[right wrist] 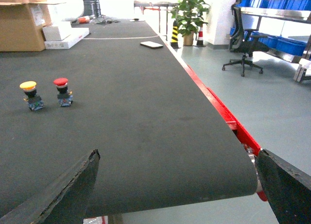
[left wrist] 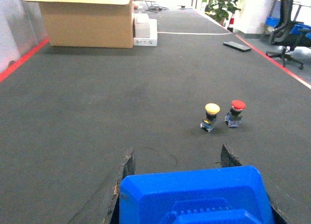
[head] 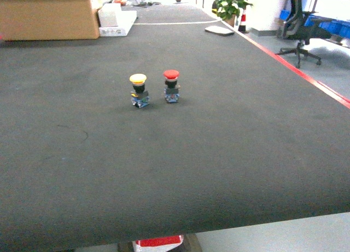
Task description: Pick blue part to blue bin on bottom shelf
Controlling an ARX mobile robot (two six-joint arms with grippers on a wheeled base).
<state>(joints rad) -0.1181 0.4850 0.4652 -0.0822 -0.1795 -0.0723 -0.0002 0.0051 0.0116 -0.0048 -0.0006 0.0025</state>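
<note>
Head view: a dark ribbed table surface (head: 175,170) fills the frame. Two push-button parts stand upright near its centre, just beside each other: a yellow-capped button (head: 139,90) on the left and a red-capped button (head: 171,85) on the right. A cardboard box (head: 49,14) sits at the far left edge, with a white box (head: 116,19) beside it. A potted plant (head: 229,1) and an office chair (head: 299,28) stand on the floor beyond the red edge strip. Neither gripper nor any blue item on the table appears here.

Left wrist view: the left gripper (left wrist: 177,158) has its fingers on either side of a blue part (left wrist: 194,195), which occupies the bottom of the frame. The fingers (left wrist: 125,173) press on it. The two buttons stand ahead and to the right. A dark flat device (left wrist: 237,45) lies farther along the table, and the cardboard box stands at the far end.

Right wrist view: the right gripper (right wrist: 177,178) is spread wide with nothing between its fingers (right wrist: 73,187), positioned over the table's right-hand near corner. The buttons appear at the left. This view shows the blue bins (right wrist: 279,42) on a rack at the far right; the shelf level cannot be identified.
</note>
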